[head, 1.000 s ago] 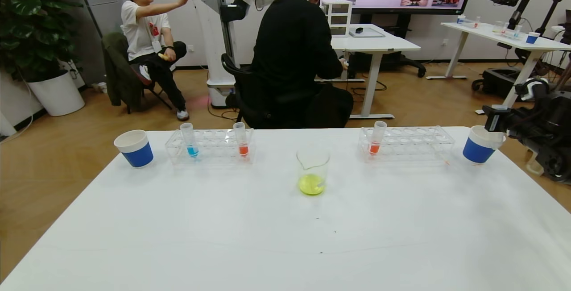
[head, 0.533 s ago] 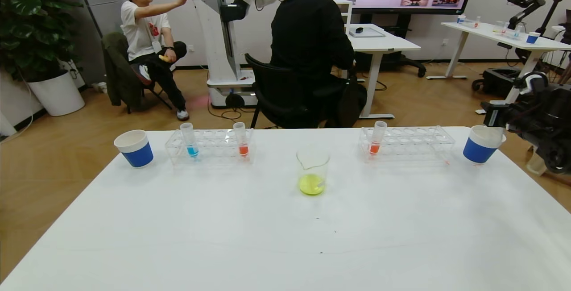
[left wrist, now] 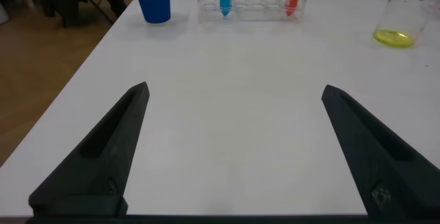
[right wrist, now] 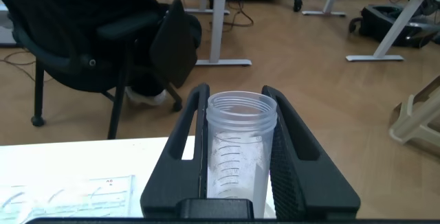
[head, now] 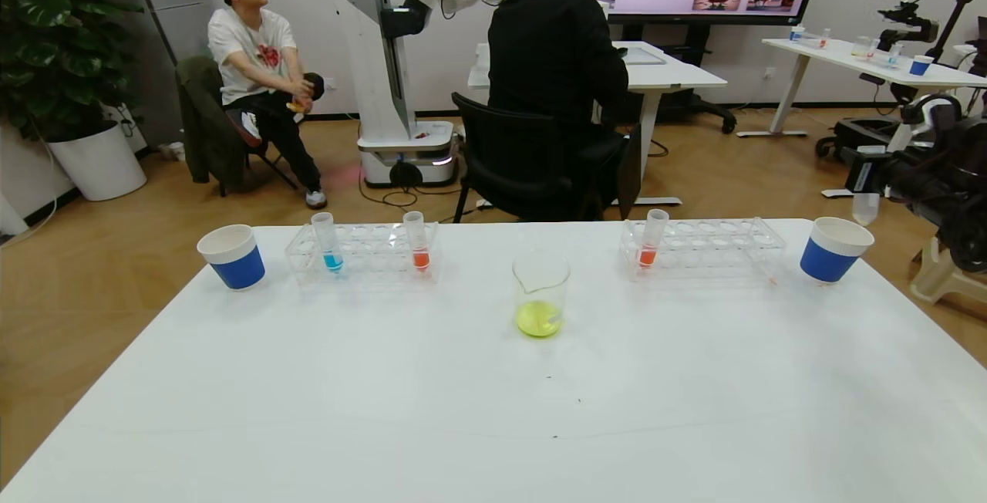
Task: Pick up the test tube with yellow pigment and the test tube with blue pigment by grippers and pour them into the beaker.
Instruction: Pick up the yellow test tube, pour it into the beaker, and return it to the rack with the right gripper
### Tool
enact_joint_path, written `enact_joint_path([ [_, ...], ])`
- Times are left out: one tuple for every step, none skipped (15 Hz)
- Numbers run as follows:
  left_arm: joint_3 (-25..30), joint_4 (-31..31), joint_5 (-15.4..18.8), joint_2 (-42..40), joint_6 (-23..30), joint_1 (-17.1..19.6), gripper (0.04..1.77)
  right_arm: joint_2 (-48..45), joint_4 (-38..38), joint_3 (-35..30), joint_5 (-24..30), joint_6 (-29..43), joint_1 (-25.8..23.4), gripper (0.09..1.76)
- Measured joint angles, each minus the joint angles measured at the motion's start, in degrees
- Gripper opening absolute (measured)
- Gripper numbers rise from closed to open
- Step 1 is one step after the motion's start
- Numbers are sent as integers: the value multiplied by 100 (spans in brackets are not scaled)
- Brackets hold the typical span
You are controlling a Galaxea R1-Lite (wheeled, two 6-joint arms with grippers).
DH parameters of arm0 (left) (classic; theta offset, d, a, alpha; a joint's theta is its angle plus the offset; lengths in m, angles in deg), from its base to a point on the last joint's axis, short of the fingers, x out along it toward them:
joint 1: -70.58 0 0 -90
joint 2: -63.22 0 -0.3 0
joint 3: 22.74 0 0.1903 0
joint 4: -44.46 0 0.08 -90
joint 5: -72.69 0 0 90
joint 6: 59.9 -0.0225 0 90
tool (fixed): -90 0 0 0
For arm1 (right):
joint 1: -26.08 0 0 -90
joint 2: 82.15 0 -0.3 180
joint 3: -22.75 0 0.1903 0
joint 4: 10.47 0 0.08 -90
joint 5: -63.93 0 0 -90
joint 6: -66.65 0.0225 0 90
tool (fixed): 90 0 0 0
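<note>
The white table (head: 493, 410) holds the beaker (head: 540, 295) in the middle, with yellow liquid at its bottom. Behind the beaker to the left a clear rack (head: 362, 252) holds the blue tube (head: 327, 241) and an orange tube (head: 416, 239). Far to the beaker's right, past a blue cup (head: 833, 248), the right end effector (right wrist: 237, 152) is clamped on an empty clear tube (right wrist: 240, 148), held above that cup. The left end effector (left wrist: 234, 145) is back at the table's near edge, well away from the beaker, fingers wide apart and holding nothing.
</note>
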Motion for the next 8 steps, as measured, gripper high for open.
enact_joint_path([
  [0, 0, 0, 0, 2, 0, 175, 78, 30, 48, -7, -1, 5, 51],
  [0, 0, 0, 0, 2, 0, 175, 172, 67, 111, -7, 2, 6, 51],
  [0, 0, 0, 0, 2, 0, 175, 277, 111, 177, -11, 7, 6, 51],
  [0, 0, 0, 0, 0, 0, 175, 391, 152, 229, -16, 10, 5, 51],
  [0, 0, 0, 0, 0, 0, 175, 488, 183, 265, -11, 10, -2, 51],
  [0, 0, 0, 0, 2, 2, 175, 590, 234, 312, -11, 7, -6, 51],
  [0, 0, 0, 0, 2, 0, 175, 697, 304, 362, -11, 2, -9, 51],
  [0, 0, 0, 0, 2, 0, 175, 783, 334, 389, -17, 2, -11, 51],
])
